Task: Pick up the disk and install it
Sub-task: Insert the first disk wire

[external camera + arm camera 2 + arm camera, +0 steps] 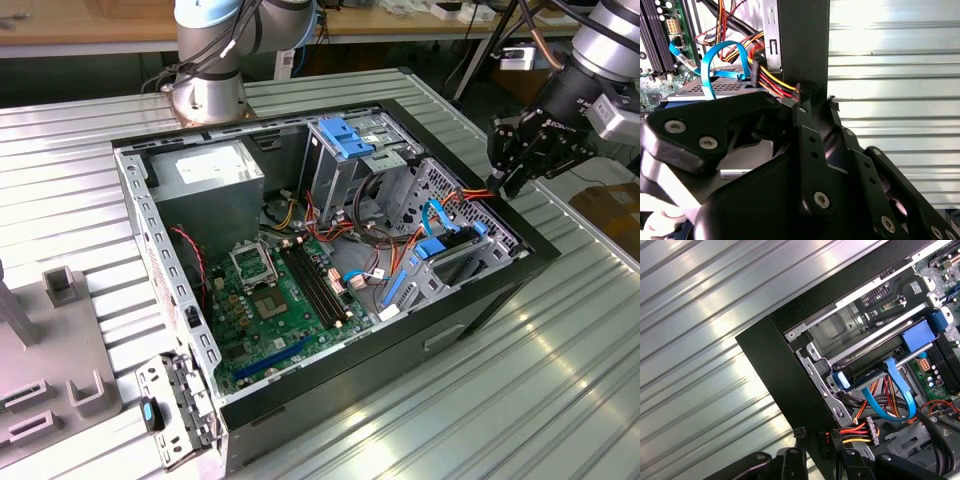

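The disk (452, 252), grey metal with blue carrier rail ends, lies in the low drive bay at the corner of the open computer case (470, 300), on the exterior view's right. A thin blue cable (432, 215) loops over it. In the first wrist view the disk (871, 370) sits between two blue tabs; in the second wrist view the disk's (720, 89) grey top shows under the blue cable. My gripper (500, 185) hovers just above the case's wall beside that bay, apart from the disk. In both wrist views the gripper (812, 435) (816, 106) stands partly shut, holding the power wires' connector.
A tall metal bay with a larger blue bracket (345, 135) stands toward the back of the case. Red, yellow and orange power wires (857, 430) bunch near my fingertips. The motherboard (280, 300) fills the case floor. The arm's base (205, 90) stands behind the case; grey fixtures (60, 290) sit at the exterior view's left.
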`<move>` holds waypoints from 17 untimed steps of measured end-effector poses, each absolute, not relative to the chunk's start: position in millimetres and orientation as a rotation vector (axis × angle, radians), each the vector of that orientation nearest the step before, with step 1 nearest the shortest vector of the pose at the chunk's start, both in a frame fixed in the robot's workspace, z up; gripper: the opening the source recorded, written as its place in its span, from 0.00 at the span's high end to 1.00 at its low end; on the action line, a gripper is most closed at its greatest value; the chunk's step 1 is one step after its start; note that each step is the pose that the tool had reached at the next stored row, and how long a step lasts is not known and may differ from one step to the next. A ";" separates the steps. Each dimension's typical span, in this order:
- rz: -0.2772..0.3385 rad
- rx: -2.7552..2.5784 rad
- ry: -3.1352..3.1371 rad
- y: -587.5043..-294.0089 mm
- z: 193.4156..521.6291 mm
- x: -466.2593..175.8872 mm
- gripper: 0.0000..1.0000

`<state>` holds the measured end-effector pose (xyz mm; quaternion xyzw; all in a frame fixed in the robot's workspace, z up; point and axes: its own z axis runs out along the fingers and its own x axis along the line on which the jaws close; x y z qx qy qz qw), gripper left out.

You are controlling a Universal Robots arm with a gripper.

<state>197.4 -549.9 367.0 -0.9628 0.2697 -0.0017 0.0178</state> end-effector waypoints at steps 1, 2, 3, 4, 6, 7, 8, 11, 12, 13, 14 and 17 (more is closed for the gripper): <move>-0.005 -2.991 0.838 -549.9 367.0 197.4 0.75; -0.006 -2.991 0.838 -549.9 367.0 197.4 0.81; -0.006 -2.991 0.838 -549.9 367.0 197.4 0.84; -0.005 -2.991 0.838 -549.8 367.0 197.4 0.84; -0.006 -2.991 0.838 -549.9 367.0 197.4 0.84; -0.006 -2.991 0.838 -549.8 367.0 197.4 0.84; -0.006 -2.991 0.838 -549.8 367.1 197.4 0.84; -0.006 -2.991 0.838 -549.8 370.9 197.4 0.84; -0.005 -2.991 0.838 -549.8 372.2 197.5 0.84; -0.006 -2.991 0.838 -549.8 373.2 197.5 0.84; -0.006 -2.991 0.838 -549.8 377.0 197.5 0.84; -0.006 -2.991 0.838 -549.8 378.2 197.4 0.84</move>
